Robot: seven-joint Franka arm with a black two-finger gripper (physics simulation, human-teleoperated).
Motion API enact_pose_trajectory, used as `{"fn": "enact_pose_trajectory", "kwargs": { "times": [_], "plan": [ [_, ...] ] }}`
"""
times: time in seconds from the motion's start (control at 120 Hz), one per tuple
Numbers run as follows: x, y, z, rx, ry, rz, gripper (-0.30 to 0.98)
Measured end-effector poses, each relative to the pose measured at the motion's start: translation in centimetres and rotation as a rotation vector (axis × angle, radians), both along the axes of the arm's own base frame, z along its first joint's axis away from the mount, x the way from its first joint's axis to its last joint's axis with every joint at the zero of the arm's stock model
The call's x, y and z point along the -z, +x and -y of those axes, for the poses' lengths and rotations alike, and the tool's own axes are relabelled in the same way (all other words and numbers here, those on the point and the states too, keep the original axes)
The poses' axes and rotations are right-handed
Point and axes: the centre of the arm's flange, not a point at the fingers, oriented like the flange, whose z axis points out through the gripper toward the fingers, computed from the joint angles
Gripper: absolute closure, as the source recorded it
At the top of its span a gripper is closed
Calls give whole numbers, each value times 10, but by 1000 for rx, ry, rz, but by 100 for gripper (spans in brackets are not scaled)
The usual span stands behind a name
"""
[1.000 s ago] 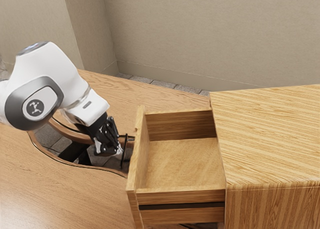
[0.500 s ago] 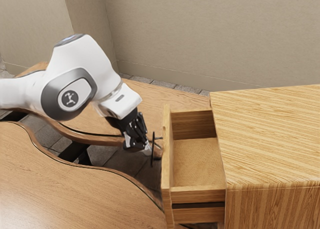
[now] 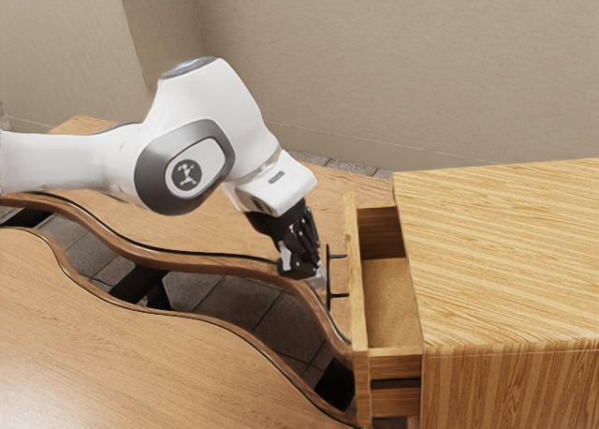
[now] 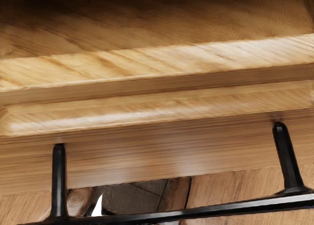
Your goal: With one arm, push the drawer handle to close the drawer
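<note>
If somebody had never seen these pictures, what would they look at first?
Probably the big white robot arm, coming in from the exterior view's left, with its black gripper right by the drawer's handle. Next might be the wooden drawer, partly open, sticking out of the big stripy cabinet on the exterior view's right.

Wrist view: black bar handle (image 4: 171,215) on two posts (image 4: 59,181), both meeting the wooden drawer front (image 4: 171,149). Bar runs roughly parallel to the front's top edge (image 4: 122,119). Past the front's lower edge: wood tabletop (image 4: 245,185), dark grey floor tiles (image 4: 132,198).
</note>
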Motion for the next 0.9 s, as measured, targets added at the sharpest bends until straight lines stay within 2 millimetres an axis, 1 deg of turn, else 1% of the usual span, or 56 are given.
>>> {"fn": "enact_pose_trajectory", "kwargs": {
  "times": [0.233,0.367,0.592,0.65,0.667,0.7,0.733,0.767,0.792,0.817,0.833,0.85,0.875,0.9],
  "plan": [
    [-1,12,21,16,-10,1,79],
    [3,22,35,26,-13,-7,79],
    [2,37,59,46,-26,-3,79],
    [2,53,50,21,-29,-2,79],
    [2,54,47,15,-30,-2,79],
    [3,46,37,3,-23,-9,79],
    [0,31,23,-9,-18,-11,79],
    [-9,17,12,-17,-21,-1,78],
    [-23,8,3,-21,-19,21,72],
    [-38,6,-18,-56,-14,39,67],
    [-53,6,-35,-88,-3,54,63],
    [-73,8,-50,-118,9,75,59],
    [-117,14,-70,-162,23,113,53],
    [-153,17,-88,-207,44,136,48]
  ]
}}
